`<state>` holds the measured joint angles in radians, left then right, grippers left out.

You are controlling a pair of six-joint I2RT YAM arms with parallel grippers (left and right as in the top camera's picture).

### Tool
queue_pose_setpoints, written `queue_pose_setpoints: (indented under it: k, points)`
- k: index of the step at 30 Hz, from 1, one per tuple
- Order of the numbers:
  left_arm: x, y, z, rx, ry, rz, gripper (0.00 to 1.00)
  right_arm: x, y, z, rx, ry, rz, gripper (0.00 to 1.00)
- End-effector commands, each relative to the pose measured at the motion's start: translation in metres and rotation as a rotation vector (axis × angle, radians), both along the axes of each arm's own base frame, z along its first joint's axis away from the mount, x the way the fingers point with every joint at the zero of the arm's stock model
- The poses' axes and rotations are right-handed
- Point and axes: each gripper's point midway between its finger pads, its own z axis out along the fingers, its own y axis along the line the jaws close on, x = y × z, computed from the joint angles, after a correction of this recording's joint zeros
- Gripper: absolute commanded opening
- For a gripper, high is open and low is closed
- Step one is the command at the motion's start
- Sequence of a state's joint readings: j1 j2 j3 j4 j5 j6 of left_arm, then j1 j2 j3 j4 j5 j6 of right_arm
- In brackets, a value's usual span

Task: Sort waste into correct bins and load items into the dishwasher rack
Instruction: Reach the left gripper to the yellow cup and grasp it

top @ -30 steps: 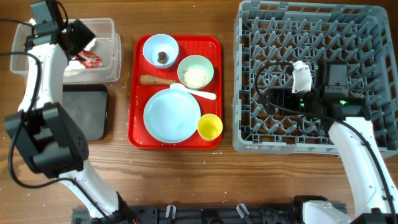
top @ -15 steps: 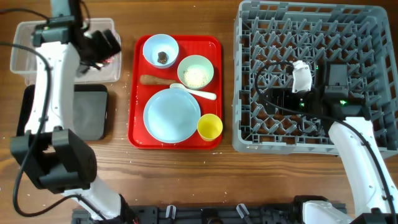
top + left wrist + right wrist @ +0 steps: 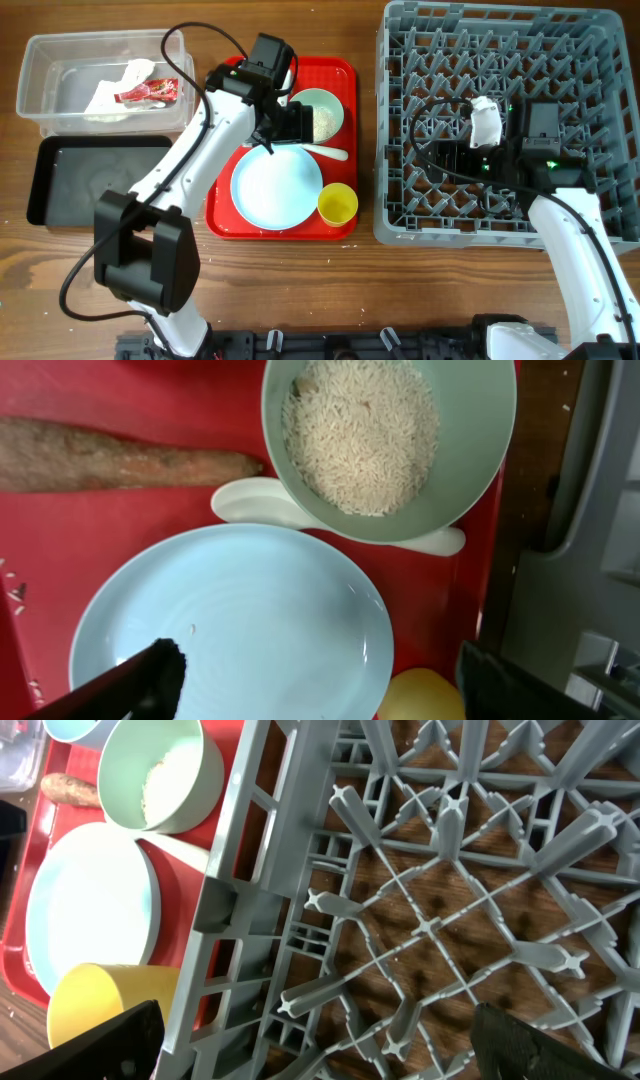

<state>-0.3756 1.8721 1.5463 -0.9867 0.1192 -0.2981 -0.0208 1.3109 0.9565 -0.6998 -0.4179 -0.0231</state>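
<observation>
My left gripper (image 3: 283, 122) (image 3: 320, 682) is open and empty, just above the pale blue plate (image 3: 275, 185) (image 3: 240, 620) on the red tray (image 3: 340, 70). The bowl of white rice (image 3: 322, 115) (image 3: 390, 440), the white spoon (image 3: 330, 151) (image 3: 250, 505) and the brown stick (image 3: 110, 455) lie just beyond it. The yellow cup (image 3: 337, 204) (image 3: 100, 1000) stands at the tray's front right. My arm hides the other bowl. The napkin (image 3: 110, 90) and red wrapper (image 3: 150, 90) lie in the clear tub (image 3: 40, 110). My right gripper (image 3: 445, 158) (image 3: 320, 1045) is open and empty over the grey rack (image 3: 600, 40) (image 3: 420, 870).
The black tray (image 3: 100, 180) sits in front of the clear tub at the left. The rack's upright pegs stand under the right gripper. A white cloth-like piece (image 3: 486, 120) sits on the right arm.
My left arm has swung right from the clear tub to above the red tray. The red wrapper now lies in the tub. The right arm has not moved.
</observation>
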Motion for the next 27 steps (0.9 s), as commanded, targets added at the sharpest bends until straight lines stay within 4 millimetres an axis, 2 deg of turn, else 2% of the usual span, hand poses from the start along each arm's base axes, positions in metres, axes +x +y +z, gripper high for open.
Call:
queue_pose_setpoints:
  k: [1, 3, 8, 10, 13, 16, 18, 20, 22, 27]
  points:
    - [-0.016, -0.023, -0.005, -0.081, 0.054, -0.107, 0.83, 0.003, -0.001, 0.003, -0.003, -0.002, -0.003, 1.00]
    - [-0.035, -0.034, 0.001, -0.139, 0.098, -0.216, 0.84, 0.003, -0.001, 0.003, -0.003, -0.001, -0.003, 1.00]
    - [-0.089, -0.031, 0.009, -0.193, 0.270, -0.386, 0.85, 0.003, -0.001, 0.003, -0.003, -0.001, -0.003, 0.99]
    - [-0.097, -0.037, 0.011, -0.234, 0.300, -0.395, 0.87, 0.001, -0.001, 0.002, -0.003, 0.005, -0.003, 1.00]
    - [-0.105, -0.043, -0.002, -0.243, 0.319, -0.390, 0.84, 0.000, -0.001, 0.002, -0.003, 0.010, -0.003, 1.00]
    - [-0.116, -0.048, -0.029, -0.236, 0.347, -0.364, 0.79, 0.000, -0.001, 0.002, 0.001, 0.013, -0.010, 1.00]
    - [-0.122, -0.051, -0.045, -0.223, 0.339, -0.379, 0.72, 0.000, -0.001, 0.002, 0.001, 0.013, -0.010, 1.00]
    - [-0.120, -0.047, -0.057, -0.156, 0.329, -0.316, 0.66, 0.000, -0.001, 0.002, 0.001, 0.013, -0.010, 1.00]
    - [-0.115, -0.040, -0.062, -0.093, 0.316, -0.254, 0.54, 0.000, -0.001, 0.002, 0.010, 0.021, -0.025, 1.00]
    - [-0.112, -0.040, -0.061, -0.093, 0.311, -0.229, 0.21, 0.000, -0.001, 0.002, 0.010, 0.021, -0.024, 1.00]
